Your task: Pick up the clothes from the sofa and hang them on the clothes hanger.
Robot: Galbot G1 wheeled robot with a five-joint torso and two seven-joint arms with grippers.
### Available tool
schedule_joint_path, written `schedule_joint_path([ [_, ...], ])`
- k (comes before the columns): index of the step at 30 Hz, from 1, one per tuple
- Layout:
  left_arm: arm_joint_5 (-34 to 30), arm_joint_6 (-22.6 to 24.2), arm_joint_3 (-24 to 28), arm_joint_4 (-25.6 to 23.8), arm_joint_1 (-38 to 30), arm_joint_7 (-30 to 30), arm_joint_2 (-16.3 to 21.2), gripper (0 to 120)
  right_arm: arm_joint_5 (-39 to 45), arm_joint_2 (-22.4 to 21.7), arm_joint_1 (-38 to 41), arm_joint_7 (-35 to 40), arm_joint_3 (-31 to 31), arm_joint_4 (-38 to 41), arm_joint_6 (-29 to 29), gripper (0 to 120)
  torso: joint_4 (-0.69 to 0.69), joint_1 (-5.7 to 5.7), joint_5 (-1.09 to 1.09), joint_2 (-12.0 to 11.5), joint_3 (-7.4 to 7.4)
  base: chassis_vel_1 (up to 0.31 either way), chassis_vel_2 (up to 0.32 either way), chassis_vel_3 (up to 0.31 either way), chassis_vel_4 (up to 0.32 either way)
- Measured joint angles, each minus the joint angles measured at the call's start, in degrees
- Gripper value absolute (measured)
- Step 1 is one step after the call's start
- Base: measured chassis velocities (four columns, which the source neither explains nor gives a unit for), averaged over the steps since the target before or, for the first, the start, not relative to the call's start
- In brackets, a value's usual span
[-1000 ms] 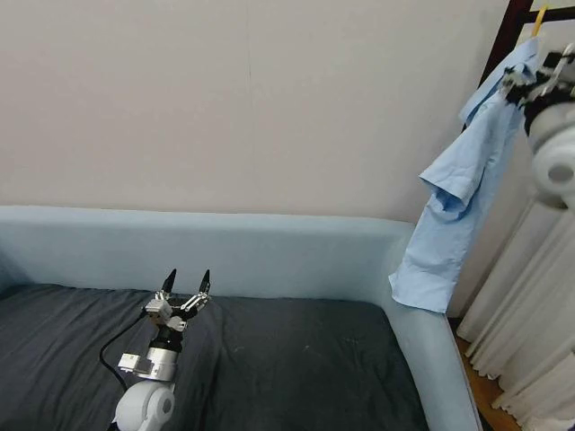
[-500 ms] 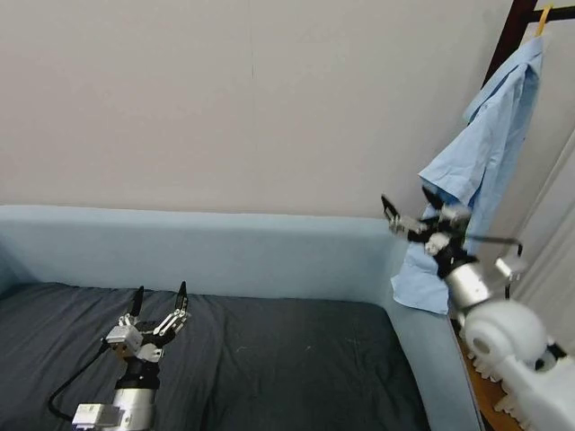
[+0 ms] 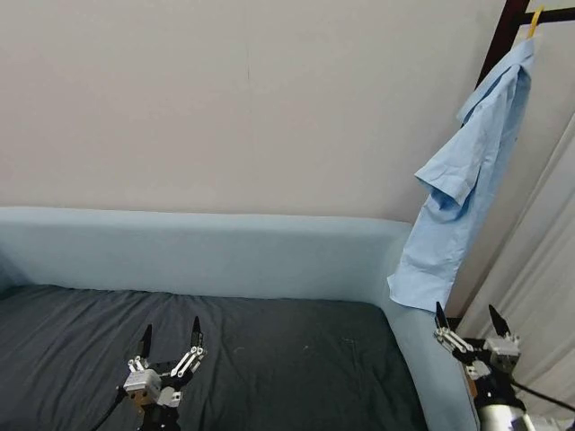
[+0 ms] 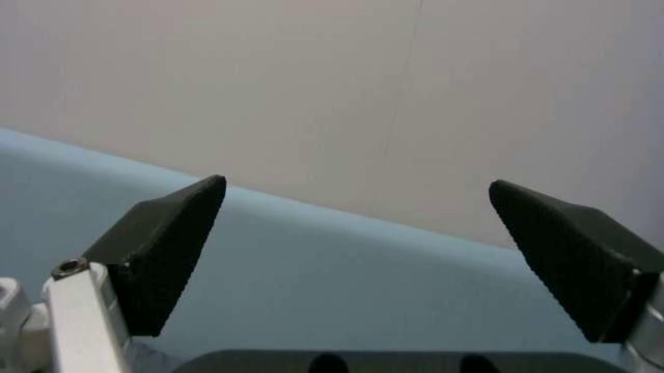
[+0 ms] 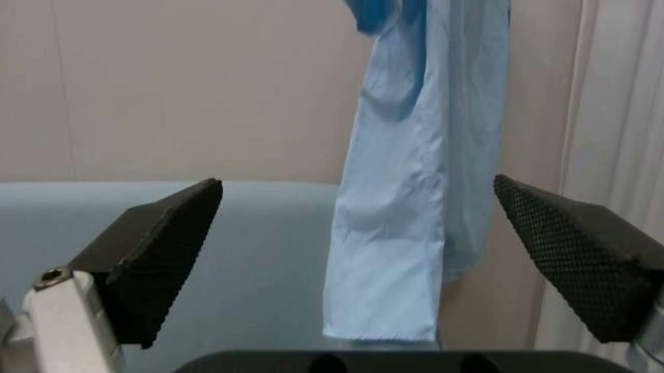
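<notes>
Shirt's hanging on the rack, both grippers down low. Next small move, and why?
Probably just settle both arms to rest, with no new grasp. The blue shirt hangs from the yellow hanger on the rack, touched by neither gripper. The left gripper over the sofa and the right gripper beside its end are both open and empty.

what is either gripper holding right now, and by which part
Nothing. The left gripper and right gripper are both open and empty; the light blue shirt hangs apart from them.
</notes>
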Motion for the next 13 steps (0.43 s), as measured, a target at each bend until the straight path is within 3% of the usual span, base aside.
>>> schedule_joint_path([
  [13,0.2,0.6,-0.1,-0.1,0.0,0.0,0.3,100,0.1,0.1,0.1,0.1,-0.9,-0.2,0.4,100,0.00,0.01,-0.02,0.0,0.01,0.000,0.000,0.000,0.000],
])
